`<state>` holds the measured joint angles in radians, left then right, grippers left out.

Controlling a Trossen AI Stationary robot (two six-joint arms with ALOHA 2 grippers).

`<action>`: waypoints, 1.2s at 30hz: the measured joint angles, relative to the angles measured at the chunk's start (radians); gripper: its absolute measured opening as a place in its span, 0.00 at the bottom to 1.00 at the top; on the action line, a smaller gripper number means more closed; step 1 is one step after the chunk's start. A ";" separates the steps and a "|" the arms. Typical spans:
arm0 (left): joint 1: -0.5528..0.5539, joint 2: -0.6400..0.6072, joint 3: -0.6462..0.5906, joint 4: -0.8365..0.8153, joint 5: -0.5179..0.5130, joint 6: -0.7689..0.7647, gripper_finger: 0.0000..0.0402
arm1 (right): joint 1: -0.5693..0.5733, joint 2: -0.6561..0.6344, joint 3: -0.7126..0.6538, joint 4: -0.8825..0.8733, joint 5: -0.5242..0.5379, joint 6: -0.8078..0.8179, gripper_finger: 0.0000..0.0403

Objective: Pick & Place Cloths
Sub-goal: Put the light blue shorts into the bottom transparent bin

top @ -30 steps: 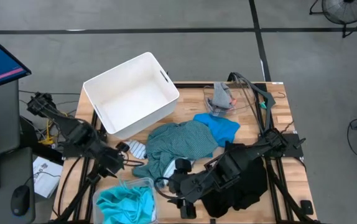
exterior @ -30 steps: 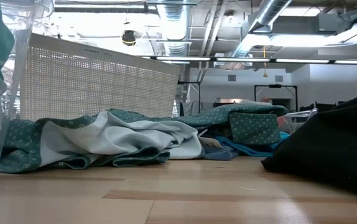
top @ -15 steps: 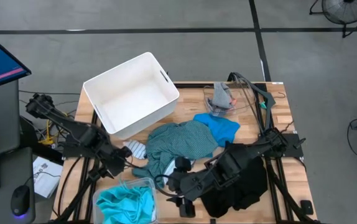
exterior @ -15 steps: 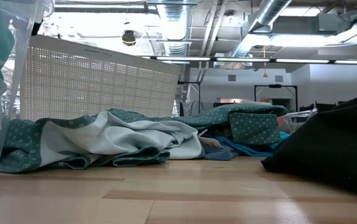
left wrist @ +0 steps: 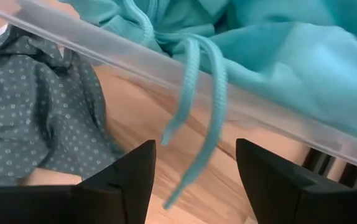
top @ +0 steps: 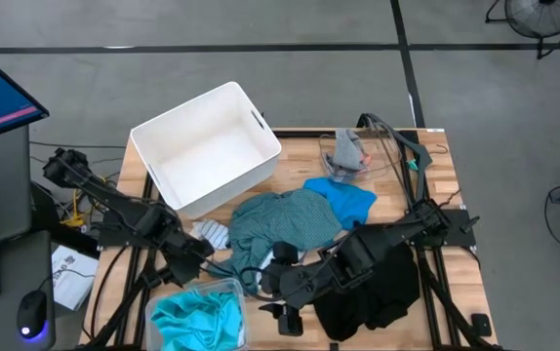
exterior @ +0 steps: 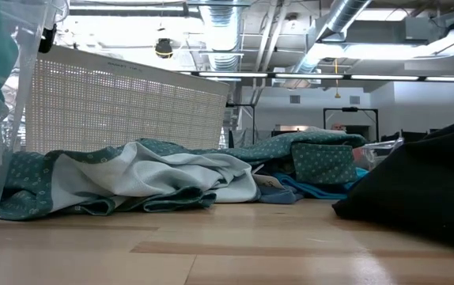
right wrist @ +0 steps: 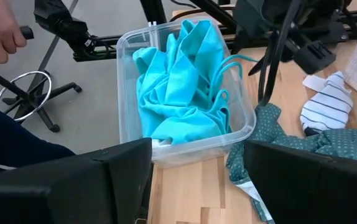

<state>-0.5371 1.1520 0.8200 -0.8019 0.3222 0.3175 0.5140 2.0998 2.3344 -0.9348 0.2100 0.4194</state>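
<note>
Left gripper point(top: 205, 255) has crept nearer the turquoise shirt point(top: 197, 320) — jaws apart.

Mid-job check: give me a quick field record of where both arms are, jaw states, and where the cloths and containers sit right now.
left gripper: jaws open, empty, over the table beside the clear tub
right gripper: jaws open, empty, near the table's front edge
white bin: empty, back left
turquoise hoodie: in the clear tub, drawstrings over the rim
teal dotted shirt: table centre
blue cloth: right of that shirt
black clothes: front right, under the right arm
striped sock: by the shirt's left edge
</note>
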 joint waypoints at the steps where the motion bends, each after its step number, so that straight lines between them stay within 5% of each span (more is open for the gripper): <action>1: 0.000 0.013 0.000 0.012 0.000 0.000 0.51 | 0.001 0.000 0.000 0.000 0.000 0.000 0.62; 5: 0.000 0.045 0.000 0.050 0.000 0.000 0.42 | 0.001 0.000 0.000 0.000 0.000 0.000 0.62; 13: 0.000 0.059 0.000 0.075 0.000 -0.037 0.03 | 0.002 0.000 0.000 -0.001 0.000 0.024 0.62; 26: 0.000 -0.072 0.107 0.064 -0.113 -0.330 0.00 | 0.002 0.000 0.000 -0.006 0.000 0.026 0.62; 36: -0.068 -0.115 0.280 0.121 -0.139 -0.718 0.00 | 0.010 -0.001 0.000 -0.007 0.000 0.019 0.62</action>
<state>-0.6047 1.0372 1.0996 -0.6813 0.1836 -0.4005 0.5243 2.0991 2.3344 -0.9417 0.2096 0.4385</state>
